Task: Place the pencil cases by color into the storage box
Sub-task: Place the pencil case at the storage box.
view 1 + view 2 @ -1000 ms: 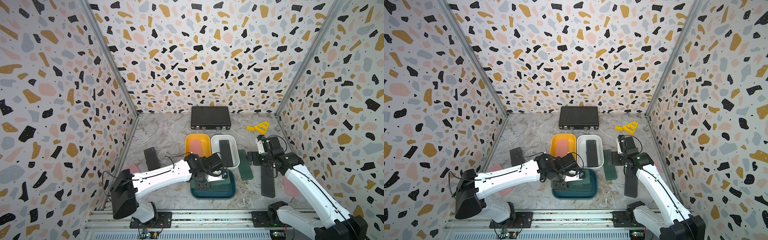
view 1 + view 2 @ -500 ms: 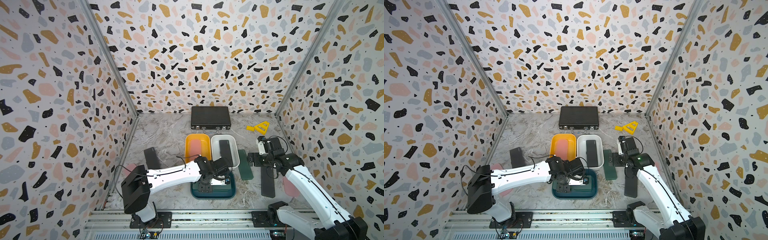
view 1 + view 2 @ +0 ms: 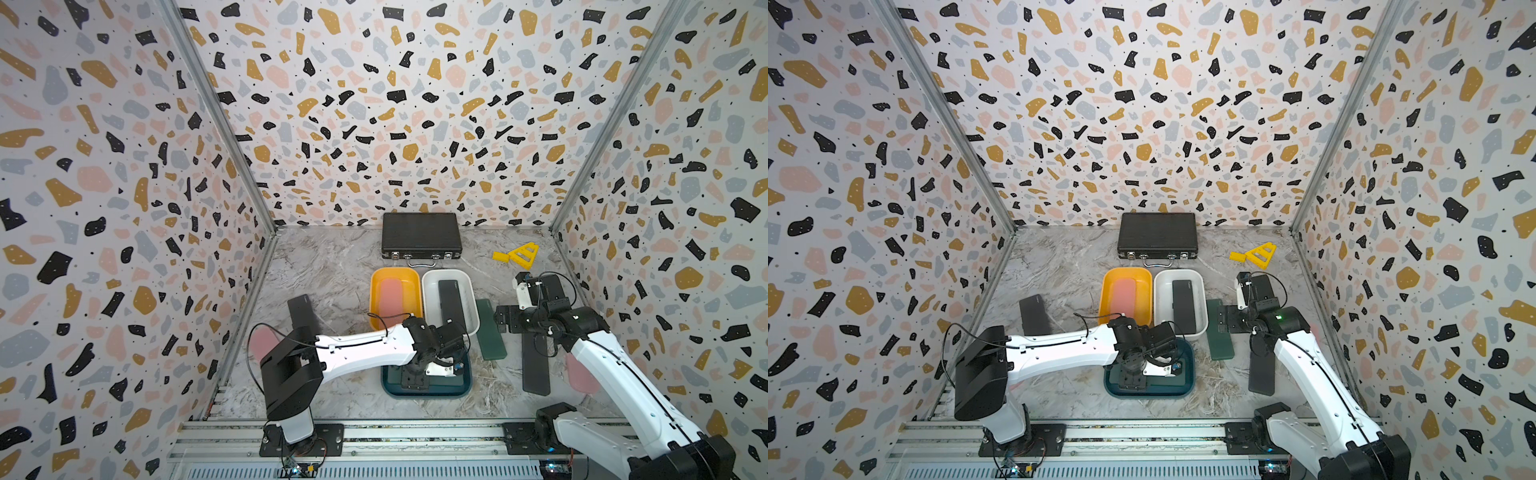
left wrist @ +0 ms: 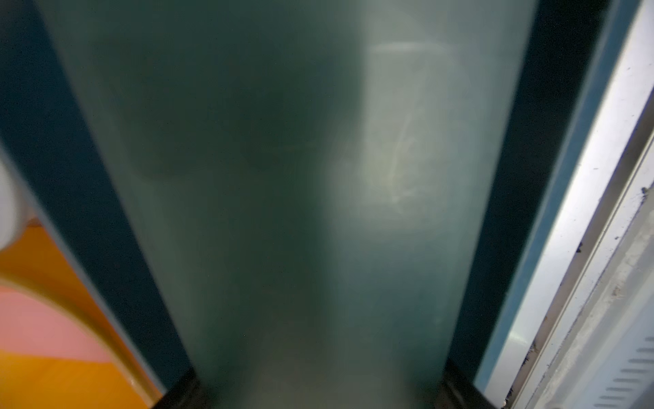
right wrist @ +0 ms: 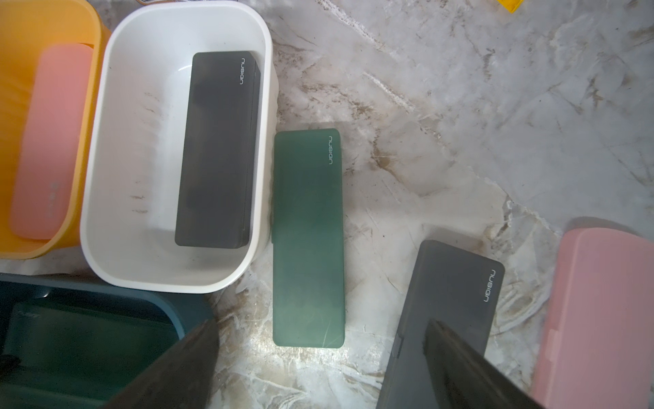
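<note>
White arms [image 3: 361, 349] with black joints and thin black cables.

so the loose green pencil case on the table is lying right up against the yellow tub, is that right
Not quite. That green pencil case lies on the table right up against the white tub. The right wrist view shows it.

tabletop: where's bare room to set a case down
Bare marble: between the briefcase and the left black case; between the white tub and the yellow pieces; between the teal tub and the right black case. Crowded: around the yellow tub, and the right side's loose green case and pink case.
</note>
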Tool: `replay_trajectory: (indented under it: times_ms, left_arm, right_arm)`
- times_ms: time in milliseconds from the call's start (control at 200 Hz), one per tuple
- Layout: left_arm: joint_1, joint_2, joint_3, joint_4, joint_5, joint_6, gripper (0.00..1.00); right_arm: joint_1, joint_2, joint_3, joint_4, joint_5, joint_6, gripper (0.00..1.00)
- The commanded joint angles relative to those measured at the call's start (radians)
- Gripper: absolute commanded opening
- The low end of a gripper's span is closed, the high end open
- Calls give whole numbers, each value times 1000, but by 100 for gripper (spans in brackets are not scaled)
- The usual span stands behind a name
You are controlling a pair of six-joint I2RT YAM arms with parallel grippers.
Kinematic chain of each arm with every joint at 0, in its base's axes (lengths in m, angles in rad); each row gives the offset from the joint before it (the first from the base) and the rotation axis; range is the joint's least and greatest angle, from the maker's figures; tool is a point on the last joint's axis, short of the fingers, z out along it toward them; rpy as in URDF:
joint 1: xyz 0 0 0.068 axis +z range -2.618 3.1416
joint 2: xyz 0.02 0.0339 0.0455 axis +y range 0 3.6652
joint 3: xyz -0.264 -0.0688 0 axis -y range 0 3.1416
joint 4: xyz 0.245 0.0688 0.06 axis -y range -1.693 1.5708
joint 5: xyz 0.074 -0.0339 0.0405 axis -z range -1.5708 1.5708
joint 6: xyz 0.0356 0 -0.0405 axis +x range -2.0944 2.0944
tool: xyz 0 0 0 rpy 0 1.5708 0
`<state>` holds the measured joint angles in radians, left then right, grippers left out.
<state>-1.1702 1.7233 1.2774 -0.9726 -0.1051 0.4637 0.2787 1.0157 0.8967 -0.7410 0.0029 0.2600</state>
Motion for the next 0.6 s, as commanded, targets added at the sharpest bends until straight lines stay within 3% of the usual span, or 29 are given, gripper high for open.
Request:
replay_trajectory:
  times_ms: [0, 591]
  left_arm:
    - [-7, 9, 36, -18, 19, -14, 54]
    - [-6, 90, 57, -41, 16, -35, 61]
  right_arm:
    - [-6, -22, -4, -22, -7, -12, 96]
    - [-7, -25, -14, -20, -18, -16, 96]
